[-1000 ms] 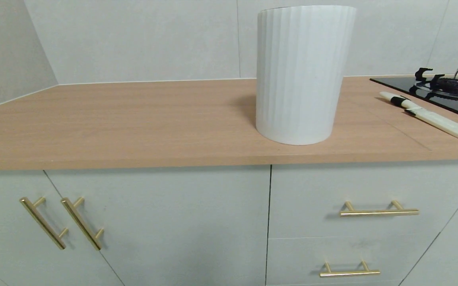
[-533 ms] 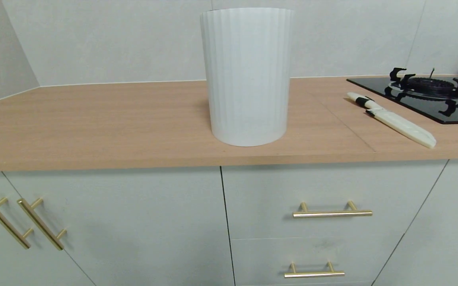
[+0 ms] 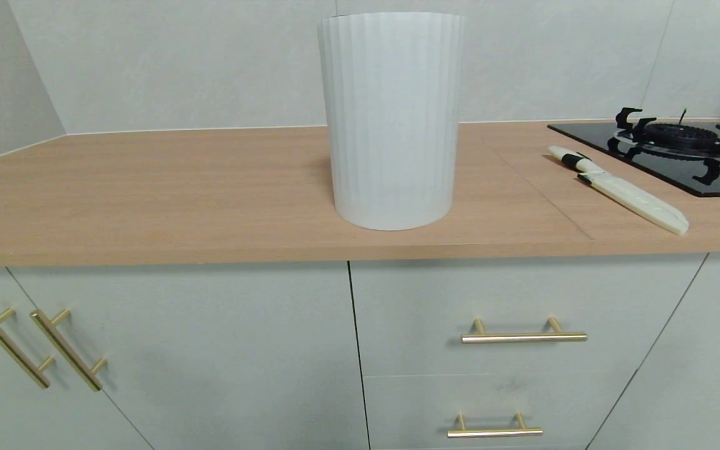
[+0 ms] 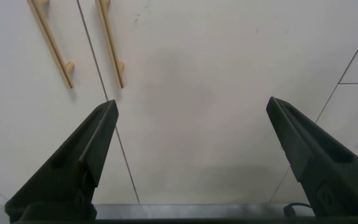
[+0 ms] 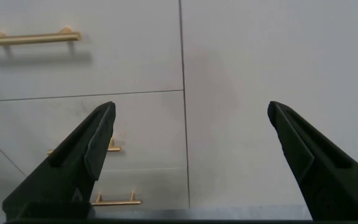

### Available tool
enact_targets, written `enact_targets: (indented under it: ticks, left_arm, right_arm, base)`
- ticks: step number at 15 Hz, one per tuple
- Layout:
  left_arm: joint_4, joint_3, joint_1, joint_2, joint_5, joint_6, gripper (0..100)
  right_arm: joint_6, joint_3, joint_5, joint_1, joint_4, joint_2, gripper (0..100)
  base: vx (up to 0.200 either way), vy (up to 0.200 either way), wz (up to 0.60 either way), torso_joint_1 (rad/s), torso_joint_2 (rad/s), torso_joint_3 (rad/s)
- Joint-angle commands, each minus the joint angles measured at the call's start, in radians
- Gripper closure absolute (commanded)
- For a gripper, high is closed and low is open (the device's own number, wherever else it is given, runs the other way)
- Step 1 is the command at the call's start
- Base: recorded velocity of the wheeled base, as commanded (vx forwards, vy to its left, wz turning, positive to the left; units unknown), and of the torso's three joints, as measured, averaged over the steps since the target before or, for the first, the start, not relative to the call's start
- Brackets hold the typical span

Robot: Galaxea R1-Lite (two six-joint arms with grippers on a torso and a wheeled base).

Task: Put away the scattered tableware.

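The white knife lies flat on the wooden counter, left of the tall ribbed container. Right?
No. The head view shows the knife lying flat on the wooden counter right of the tall ribbed container, near the stove.

White ribbed container (image 3: pixel 391 119), cream black-banded knife (image 3: pixel 621 190), tan woodgrain counter (image 3: pixel 147 187)

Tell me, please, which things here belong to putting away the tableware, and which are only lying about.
For the job: knife; white holder, probably where the knife goes.

Only lying about: hob; counter; drawers; cupboard doors.
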Motion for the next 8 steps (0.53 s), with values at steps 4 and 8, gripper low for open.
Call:
enact_targets:
  ticks: [4,8]
  left_arm:
    - [0.000,0.000,-0.001,0.002,0.000,-0.001,0]
    - [0.000,0.000,-0.001,0.002,0.000,-0.001,0]
  right_arm:
    - [0.000,0.000,0.000,0.000,0.000,0.002,0]
    - [0.000,0.000,0.000,0.000,0.000,0.002,0]
  base:
    - [0.000,0.000,0.00,0.000,0.00,0.000]
    - [0.000,0.000,0.00,0.021,-0.11,-0.091]
